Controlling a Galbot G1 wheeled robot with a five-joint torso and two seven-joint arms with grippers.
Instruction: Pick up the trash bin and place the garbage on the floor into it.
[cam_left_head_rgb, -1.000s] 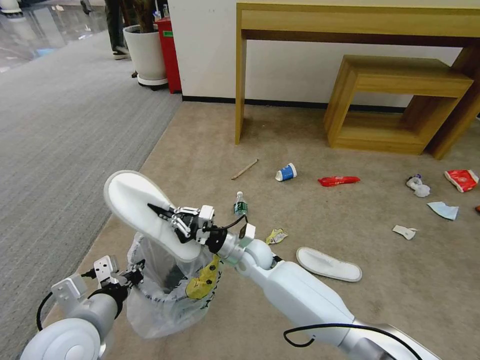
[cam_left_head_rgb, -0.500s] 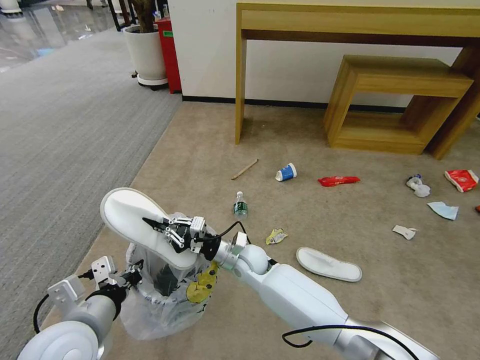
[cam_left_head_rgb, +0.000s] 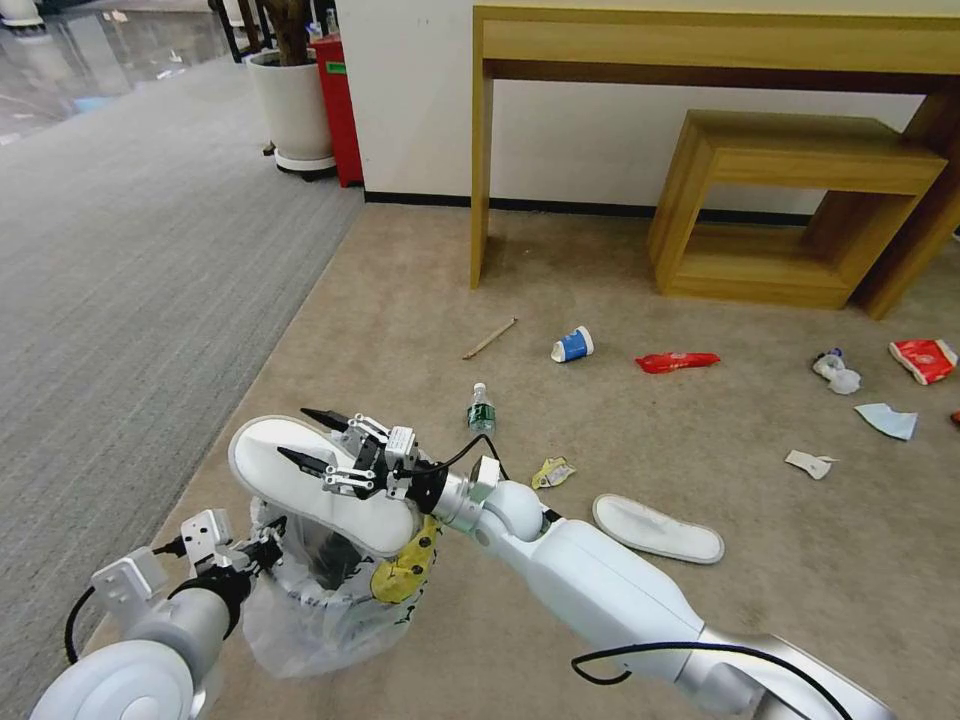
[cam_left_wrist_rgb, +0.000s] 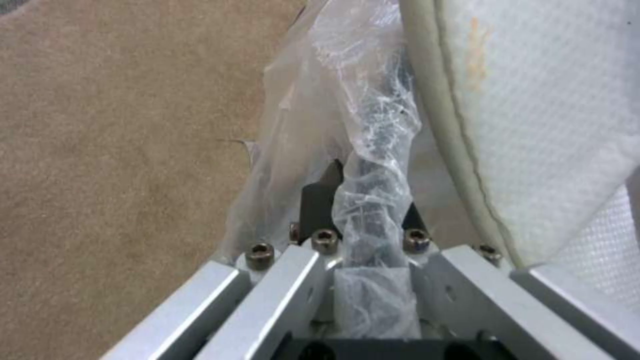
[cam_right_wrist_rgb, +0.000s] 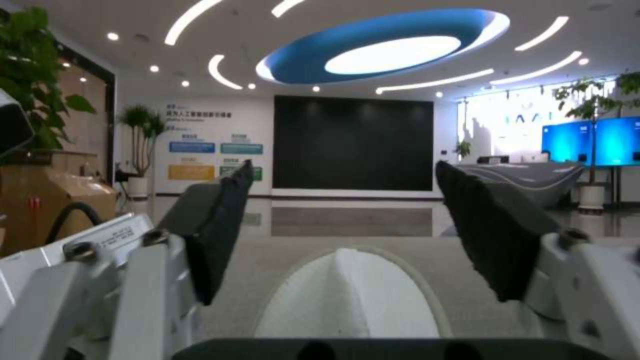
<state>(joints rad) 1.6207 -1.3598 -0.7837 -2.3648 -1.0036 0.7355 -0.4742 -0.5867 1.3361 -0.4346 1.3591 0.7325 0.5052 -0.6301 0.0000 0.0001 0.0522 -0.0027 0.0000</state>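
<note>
White slipper (cam_left_head_rgb: 320, 485) is lying across the mouth of the trash bin (cam_left_head_rgb: 330, 590), toe end overhanging the rim on the grey-carpet side, heel end resting at the rim by the yellow smiley print. It is sitting on top rather than inside, likely because it is longer than the opening is wide.

Right gripper (cam_left_head_rgb: 315, 440) is being held just above the slipper with fingers spread apart and nothing between them; the right wrist view is showing both dark pads (cam_right_wrist_rgb: 223, 227) wide open with the slipper's white tip (cam_right_wrist_rgb: 347, 300) below them, so the slipper is judged released.

Left gripper (cam_left_head_rgb: 262, 545) is clamped on the bin's near rim, plastic liner (cam_left_wrist_rgb: 373, 165) being pinched between the fingers in the left wrist view. The bin is being held this way so the mouth is kept steady and facing up for the drop.

Bin is located at the near left corner of the beige floor (cam_left_head_rgb: 600, 440), close to its edge with the grey striped carpet.

Garbage yet to be collected: second slipper (cam_left_head_rgb: 657, 528), bottle (cam_left_head_rgb: 481, 410), paper cup (cam_left_head_rgb: 572, 345), stick (cam_left_head_rgb: 489, 338), red wrappers (cam_left_head_rgb: 677, 361), all being left on the floor well apart from the bin
</note>
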